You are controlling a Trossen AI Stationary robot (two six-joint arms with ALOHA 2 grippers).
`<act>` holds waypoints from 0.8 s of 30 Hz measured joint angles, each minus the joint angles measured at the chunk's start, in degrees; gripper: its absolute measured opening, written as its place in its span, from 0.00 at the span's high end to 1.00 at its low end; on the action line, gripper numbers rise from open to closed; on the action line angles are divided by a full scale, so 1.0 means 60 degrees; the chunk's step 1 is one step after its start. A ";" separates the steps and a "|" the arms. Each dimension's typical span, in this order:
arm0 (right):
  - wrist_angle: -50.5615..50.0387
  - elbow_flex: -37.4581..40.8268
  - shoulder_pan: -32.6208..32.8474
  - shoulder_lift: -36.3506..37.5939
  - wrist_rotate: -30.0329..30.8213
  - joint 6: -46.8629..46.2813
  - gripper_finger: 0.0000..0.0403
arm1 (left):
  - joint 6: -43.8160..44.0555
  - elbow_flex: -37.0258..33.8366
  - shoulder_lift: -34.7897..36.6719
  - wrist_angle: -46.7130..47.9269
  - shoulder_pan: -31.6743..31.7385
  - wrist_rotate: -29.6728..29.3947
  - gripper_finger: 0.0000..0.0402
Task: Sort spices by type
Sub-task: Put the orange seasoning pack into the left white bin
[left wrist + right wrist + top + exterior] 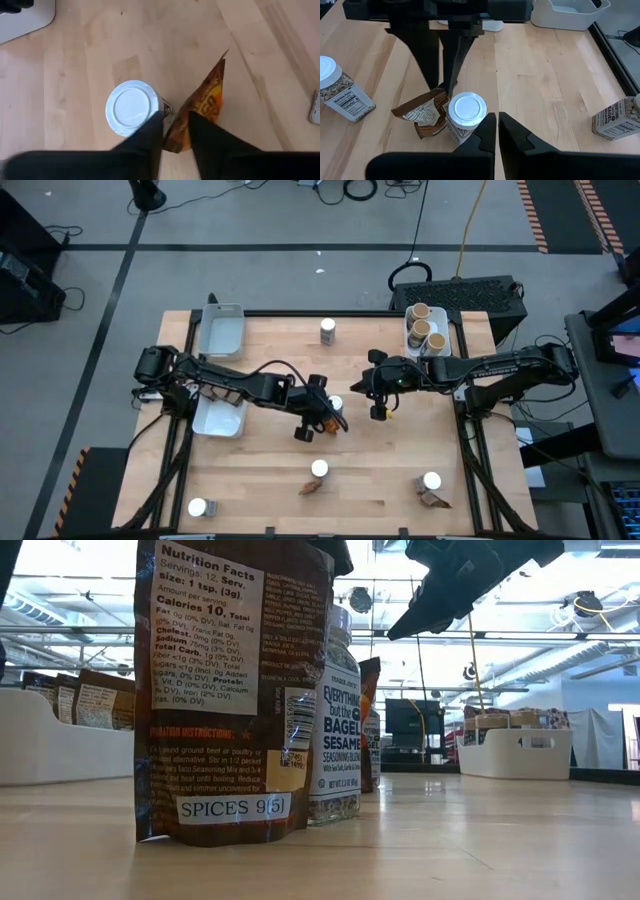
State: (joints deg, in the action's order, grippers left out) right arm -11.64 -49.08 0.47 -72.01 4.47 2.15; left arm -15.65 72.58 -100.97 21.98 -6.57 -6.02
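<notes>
I clamp my left gripper [175,132] on the brown packet [200,112] beside a white-lidded jar [132,107], separating kinds; right gripper [497,132] waits, fingers together.

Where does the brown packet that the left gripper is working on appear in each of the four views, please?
High view: brown packet at table centre, under the left gripper.
Low view: packet just behind and to the right of the nearest jar.
Left wrist view: packet between that arm's fingers.
Right wrist view: packet below the left arm's fingers.
Shared landmark: the white-lidded jar touching it.
</notes>
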 joint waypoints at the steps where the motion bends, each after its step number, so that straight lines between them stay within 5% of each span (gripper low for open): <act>1: 0.0000 0.0001 0.0000 0.0000 0.0000 0.0001 1.00 | -0.0005 0.0000 0.0000 0.0003 0.0015 0.0000 0.85; 4: 0.0000 0.0003 0.0003 0.0000 0.0000 0.0002 1.00 | -0.0037 0.0000 0.0000 0.0090 0.0031 -0.0004 0.97; 24: 0.0051 0.0000 0.0000 0.0000 0.0000 0.0040 1.00 | -0.2649 0.0004 0.1366 0.4963 0.0037 -0.0393 1.00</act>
State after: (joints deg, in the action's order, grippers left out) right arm -11.34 -49.08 0.47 -72.01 4.47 2.39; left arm -31.54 72.60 -92.77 51.76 -6.35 -8.38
